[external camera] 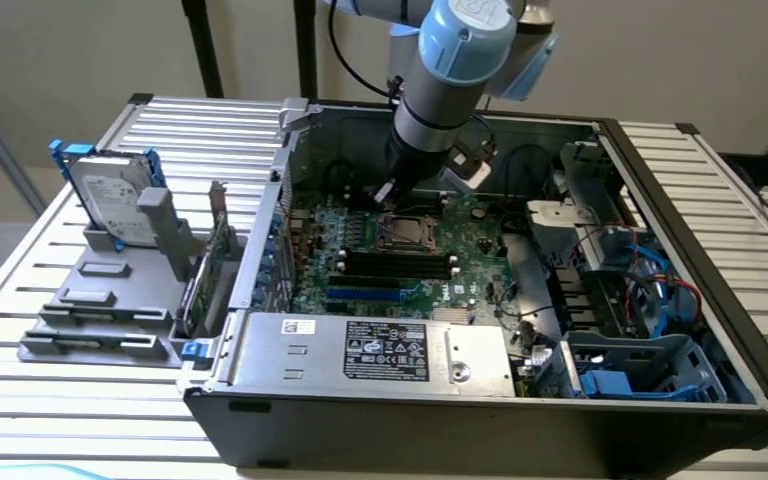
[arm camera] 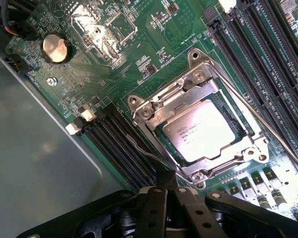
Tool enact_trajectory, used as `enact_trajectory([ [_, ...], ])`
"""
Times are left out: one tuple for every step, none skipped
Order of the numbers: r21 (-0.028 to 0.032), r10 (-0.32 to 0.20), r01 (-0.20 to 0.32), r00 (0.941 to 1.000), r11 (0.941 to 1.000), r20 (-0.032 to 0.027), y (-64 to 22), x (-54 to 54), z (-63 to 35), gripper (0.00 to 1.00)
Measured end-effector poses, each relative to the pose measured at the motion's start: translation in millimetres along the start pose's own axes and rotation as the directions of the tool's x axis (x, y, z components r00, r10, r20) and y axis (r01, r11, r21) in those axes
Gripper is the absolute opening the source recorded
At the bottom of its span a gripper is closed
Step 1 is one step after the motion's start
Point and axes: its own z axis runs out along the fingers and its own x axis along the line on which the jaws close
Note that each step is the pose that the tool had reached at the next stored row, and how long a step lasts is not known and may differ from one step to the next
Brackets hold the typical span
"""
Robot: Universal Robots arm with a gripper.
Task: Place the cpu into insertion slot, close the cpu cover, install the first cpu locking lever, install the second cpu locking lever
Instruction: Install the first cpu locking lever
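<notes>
I saw the claw (arm camera: pixel 164 182) pressed together, pinching nothing I could make out, its tip just beside a thin grey wire lever (arm camera: pixel 144 151) at the socket's corner; whether they touched I couldn't tell. The flat pale silver-beige square cpu (arm camera: pixel 201 126) lay in the square black insertion slot (arm camera: pixel 227 114), with the thin silver metal cpu cover (arm camera: pixel 159 110) down over its edges. A long wire lever (arm camera: pixel 268 131) ran along the other side, above the green circuit board (arm camera: pixel 89 84) — all inside the open black computer case (external camera: pixel 491 425) on the slatted metal bench (external camera: pixel 64 400).
</notes>
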Motion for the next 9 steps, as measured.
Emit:
enact_trajectory([
  [0.0000, 0.000, 0.000, 1.0000, 1.0000, -0.0001, 0.0, 0.1, 0.1, 0.11],
  [0.0000, 0.000, 0.000, 1.0000, 1.0000, -0.0001, -0.1, 0.2, 0.1, 0.11],
  [0.0001, 0.000, 0.000, 1.0000, 1.0000, -0.0001, -0.1, 0.2, 0.1, 0.11],
  [0.0000, 0.000, 0.000, 1.0000, 1.0000, 0.0001, -0.1, 0.2, 0.1, 0.11],
  [0.0000, 0.000, 0.000, 1.0000, 1.0000, 0.0001, -0.1, 0.3, 0.1, 0.11],
  [0.0000, 0.000, 0.000, 1.0000, 1.0000, 0.0000, -0.2, 0.4, 0.2, 0.11],
  [0.0000, 0.000, 0.000, 1.0000, 1.0000, 0.0000, -0.3, 0.5, 0.2, 0.11],
  [0.0000, 0.000, 0.000, 1.0000, 1.0000, 0.0001, -0.4, 0.6, 0.4, 0.11],
  [-0.0001, 0.000, 0.000, 1.0000, 1.0000, 0.0002, -0.6, 0.8, 0.5, 0.11],
])
